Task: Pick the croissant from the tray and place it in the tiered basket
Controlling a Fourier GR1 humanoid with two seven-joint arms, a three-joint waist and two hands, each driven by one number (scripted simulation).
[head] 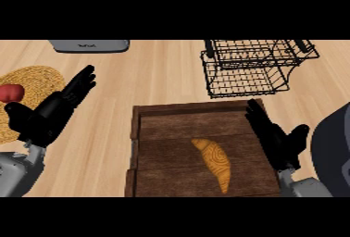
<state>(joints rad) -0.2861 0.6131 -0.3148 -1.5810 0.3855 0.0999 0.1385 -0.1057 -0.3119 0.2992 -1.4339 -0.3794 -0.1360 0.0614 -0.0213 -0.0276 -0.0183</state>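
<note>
Currently, right hand (273, 136) spread at edge of tray (191, 108) — holding nothing, croissant (213, 162) just beside, left hand (60, 102) spread

I see the croissant (213, 163) golden-orange with darker swirled lines, the tray (191, 107) dark brown planks, the counter (164, 69) pale wood grain, the tiered basket (249, 69) black wire, a woven mat (37, 78) straw-yellow, a red thing (9, 92), a grey device (89, 45), and the left robot hand (51, 113) and right robot hand (273, 136) black.

Golden croissant (214, 163) flat in wooden tray (179, 111) (black wire tiered basket (253, 65) beyond)
</note>
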